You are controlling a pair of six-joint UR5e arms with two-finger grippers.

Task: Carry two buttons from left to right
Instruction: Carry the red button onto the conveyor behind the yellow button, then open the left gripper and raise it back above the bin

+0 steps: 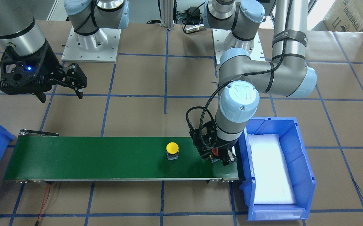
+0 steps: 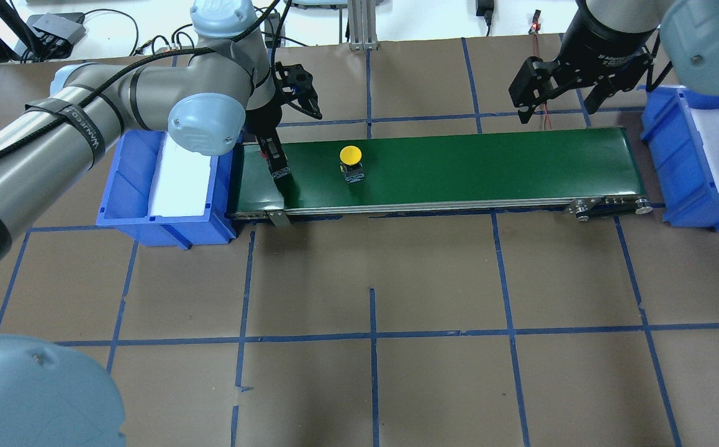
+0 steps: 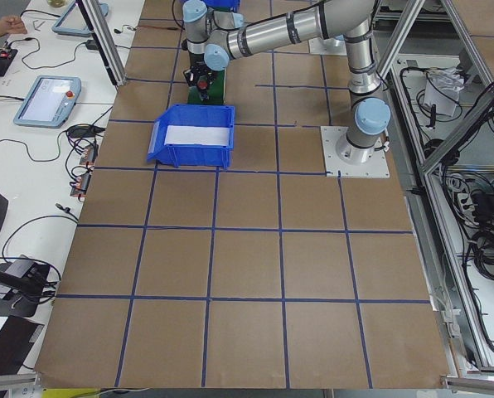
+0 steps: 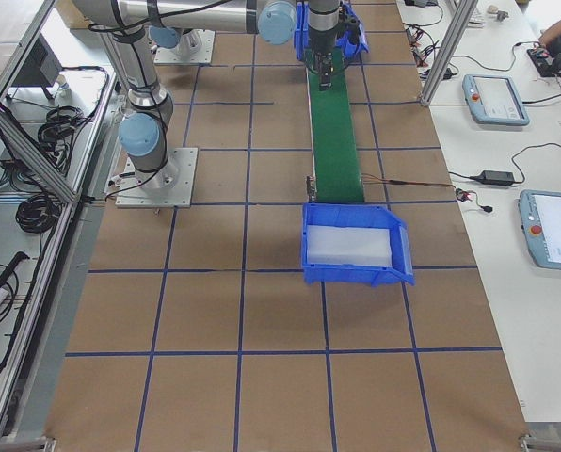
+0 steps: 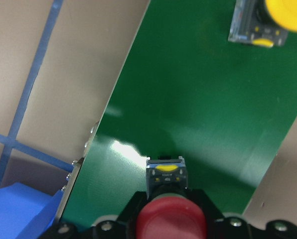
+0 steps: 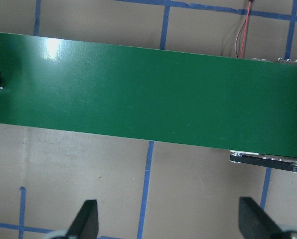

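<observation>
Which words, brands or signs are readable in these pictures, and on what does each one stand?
"UNIVERSAL R", cut off at the edge: on the cardboard box.
"UR" logo: on the left arm's blue joint cap.
Too blurred to read: lettering on the strap around the left arm.
Too small to read: white print on the right gripper; label on the red button.

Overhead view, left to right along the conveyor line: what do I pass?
The left blue bin → left gripper holding the red button → yellow button → right gripper, fingers open → right blue bin.
</observation>
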